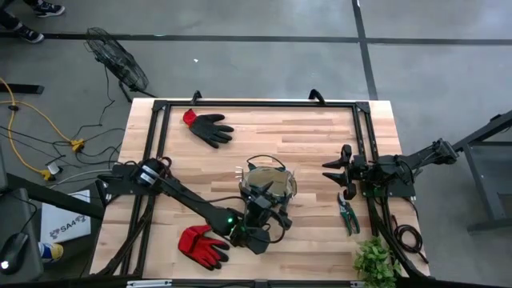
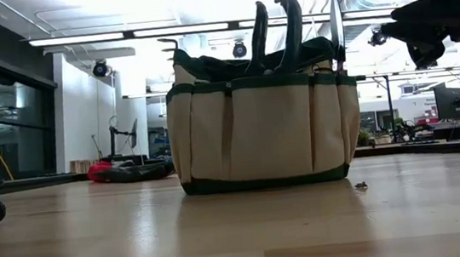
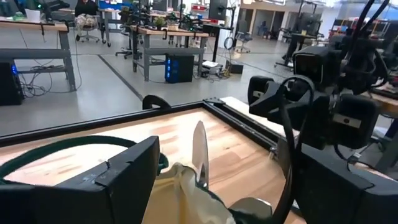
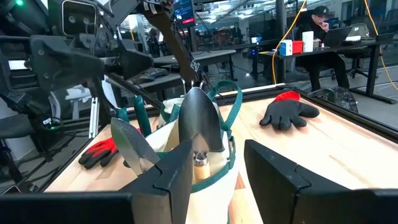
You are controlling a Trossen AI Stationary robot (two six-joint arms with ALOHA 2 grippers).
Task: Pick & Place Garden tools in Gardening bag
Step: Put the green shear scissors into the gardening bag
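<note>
The olive-tan gardening bag stands upright on its base at the table's middle. Two silver trowel blades and a pruner's green handles stick up out of it. My left gripper hovers open over the bag's near rim, with one blade seen between its fingers. My right gripper waits open at the right, clear of everything. Lying flat on the table are a green-handled pruner, a black-and-red glove and a red glove.
A leafy plant sits at the near right corner. A black frame runs along the table's far and side edges. Bare wood lies between the bag and the far frame.
</note>
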